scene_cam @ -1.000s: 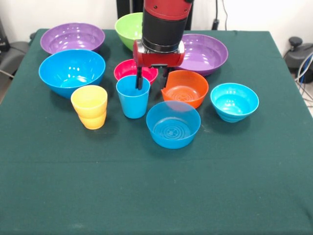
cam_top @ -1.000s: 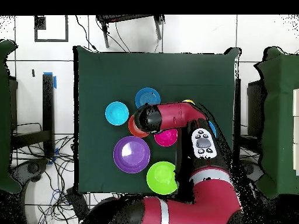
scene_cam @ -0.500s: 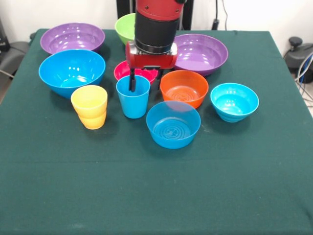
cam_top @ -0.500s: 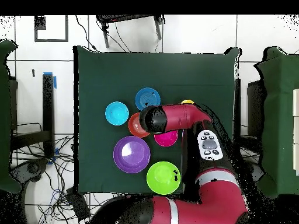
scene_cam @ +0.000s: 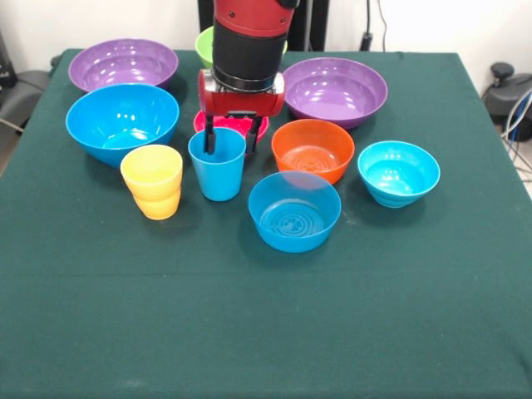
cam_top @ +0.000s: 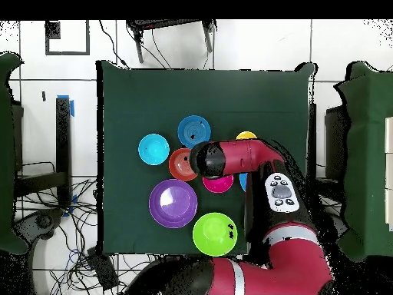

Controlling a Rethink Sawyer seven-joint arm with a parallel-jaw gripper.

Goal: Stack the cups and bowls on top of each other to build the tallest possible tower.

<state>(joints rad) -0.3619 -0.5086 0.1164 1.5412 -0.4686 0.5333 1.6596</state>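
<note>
Front view: the tool (scene_cam: 229, 141) is seen upper centre, hanging from the red and black arm (scene_cam: 246, 37). One dark finger (scene_cam: 209, 139) is dipped inside the mouth of the sky-blue cup (scene_cam: 217, 164), the other is seen outside the far rim, so the cup wall is straddled; whether the wall is actually pinched cannot be told. The cup is stood upright on the green bench (scene_cam: 266, 316), left of centre.

The pale yellow cup (scene_cam: 152, 180) is placed just left of the blue cup, apart from it. The pink-red bowl (scene_cam: 235, 123) is seen right behind the blue cup, partly hidden by the tool. The orange bowl (scene_cam: 312, 150) is placed right of the cup, the mid-size blue bowl (scene_cam: 294, 211) in front of it, lower centre. The small blue bowl (scene_cam: 398, 173) is seen at right. The large blue bowl (scene_cam: 122, 122) is placed at left, a purple bowl (scene_cam: 123, 63) behind it at upper left, a second purple bowl (scene_cam: 337, 90) at upper right. The lime green bowl (scene_cam: 206, 43) is mostly hidden behind the arm at top. All pieces are separate; nothing is stacked.

Overhead view: the blue cup is covered by the arm (cam_top: 238, 157).
</note>
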